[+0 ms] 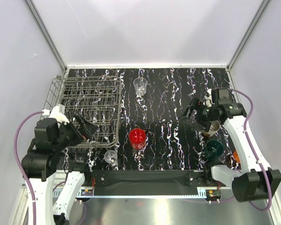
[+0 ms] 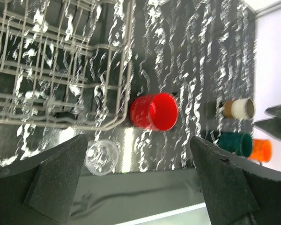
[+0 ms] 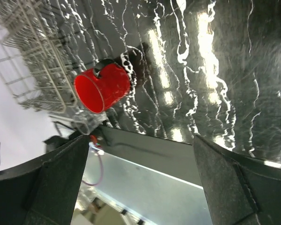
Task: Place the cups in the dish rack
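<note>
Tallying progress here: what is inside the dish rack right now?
Nothing shows in the dish rack but its own bare wire tines. The left gripper hangs over its near left part, so that patch is hidden.

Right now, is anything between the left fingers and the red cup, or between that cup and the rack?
The red cup sits right beside the rack's corner, nothing between them. The open left fingers hang left of that corner, so only the rack's rim lies in a low path; a clear cup sits off to the side.
</note>
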`<state>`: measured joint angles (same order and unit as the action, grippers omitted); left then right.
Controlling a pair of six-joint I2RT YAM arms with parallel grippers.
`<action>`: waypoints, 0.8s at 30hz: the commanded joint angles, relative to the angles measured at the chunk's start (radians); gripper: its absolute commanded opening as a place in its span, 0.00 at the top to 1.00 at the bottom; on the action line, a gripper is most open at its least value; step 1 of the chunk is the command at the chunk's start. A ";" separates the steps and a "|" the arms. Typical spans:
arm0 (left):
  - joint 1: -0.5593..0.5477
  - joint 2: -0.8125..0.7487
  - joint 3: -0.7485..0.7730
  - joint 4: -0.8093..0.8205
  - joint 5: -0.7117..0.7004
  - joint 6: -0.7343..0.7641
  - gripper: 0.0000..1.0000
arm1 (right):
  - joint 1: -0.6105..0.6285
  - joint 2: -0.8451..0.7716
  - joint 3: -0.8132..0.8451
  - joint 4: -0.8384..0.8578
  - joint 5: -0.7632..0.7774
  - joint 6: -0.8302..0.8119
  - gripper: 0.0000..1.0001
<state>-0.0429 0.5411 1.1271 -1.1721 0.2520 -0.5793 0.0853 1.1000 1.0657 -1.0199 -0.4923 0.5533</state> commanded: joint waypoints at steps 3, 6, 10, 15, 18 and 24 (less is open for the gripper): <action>0.003 0.040 -0.003 -0.057 0.024 0.049 0.01 | 0.173 0.118 0.163 -0.031 0.168 -0.085 0.00; 0.003 0.023 -0.016 -0.049 0.033 0.033 0.01 | 0.258 0.213 0.241 -0.014 0.185 -0.075 0.00; 0.003 0.023 -0.012 -0.061 0.038 0.030 0.01 | 0.457 0.332 0.334 0.009 0.262 -0.084 0.00; 0.003 -0.003 0.010 -0.043 0.075 0.035 0.01 | 0.634 0.478 0.459 0.004 0.299 -0.190 0.00; 0.003 -0.024 0.004 -0.027 0.105 0.021 0.03 | 0.708 0.586 0.555 -0.040 0.334 -0.253 0.05; 0.003 -0.041 0.007 -0.029 0.133 0.016 0.07 | 0.787 0.692 0.565 -0.016 0.354 -0.320 0.16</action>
<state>-0.0429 0.5129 1.1099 -1.2362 0.3305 -0.5621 0.8402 1.7771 1.6035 -1.0321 -0.1970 0.3031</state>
